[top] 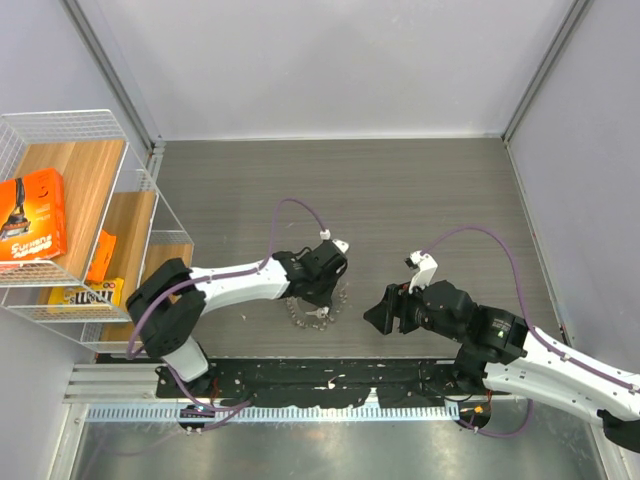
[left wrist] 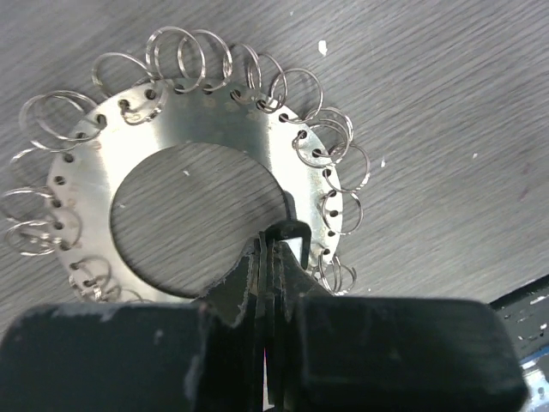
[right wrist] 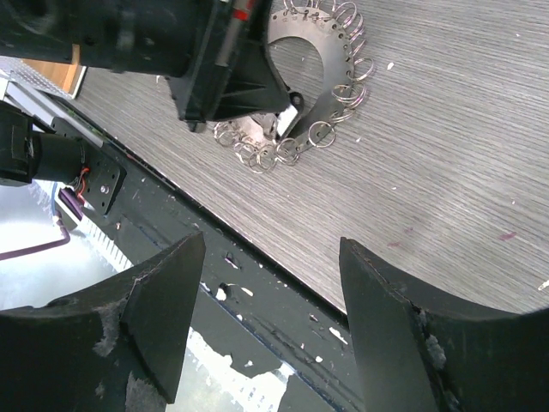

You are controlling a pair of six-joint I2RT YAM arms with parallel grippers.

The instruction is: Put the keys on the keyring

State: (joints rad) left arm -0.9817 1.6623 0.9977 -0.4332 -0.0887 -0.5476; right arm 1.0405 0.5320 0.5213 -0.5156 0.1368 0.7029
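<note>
Left end effector (left wrist: 283, 233) together at keyring (left wrist: 197, 120) rim, hold uncertain; right end effector (right wrist: 270, 249) apart, open table (right wrist: 429, 154) between.

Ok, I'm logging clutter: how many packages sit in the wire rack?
3: an orange box at upper left, a small orange pack right of it, a yellow pack nearest the arms. The rack may hide more.

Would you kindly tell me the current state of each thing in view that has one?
keyring: flat on the table, small split rings hung around its rim.
left gripper: shut, tips over the keyring's band; hold unclear.
right gripper: open, empty.
orange box: lying in the wire basket.
</note>
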